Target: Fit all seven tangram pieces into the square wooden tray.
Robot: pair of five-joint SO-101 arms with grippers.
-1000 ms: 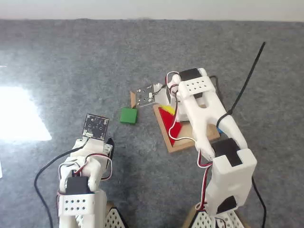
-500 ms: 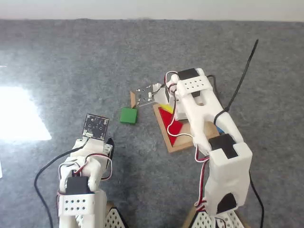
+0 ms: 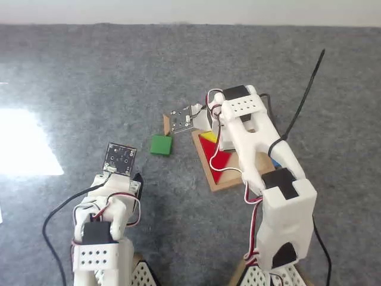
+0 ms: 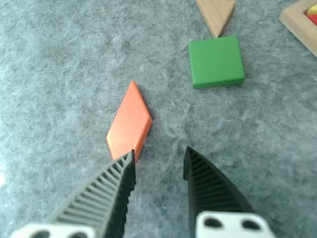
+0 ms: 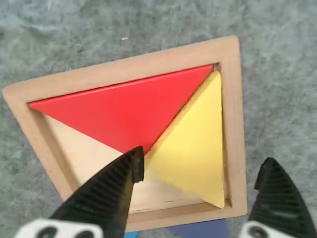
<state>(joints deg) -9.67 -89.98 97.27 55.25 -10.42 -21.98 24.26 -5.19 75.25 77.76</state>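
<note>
Over the wooden tray [image 5: 119, 74], right hand [image 5: 204, 159] is hovering wide open; left hand [image 4: 159, 154] is gaping empty beside orange parallelogram [image 4: 130, 121].

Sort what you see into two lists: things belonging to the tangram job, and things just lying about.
Job: wooden tray, red triangle, yellow triangle, green square, orange parallelogram, wooden triangle, blue piece.
Lying about: grey mat, black cable tie.

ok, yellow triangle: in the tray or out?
In. The yellow triangle lies flat inside the rim of the tray, one edge against the red triangle.
</note>
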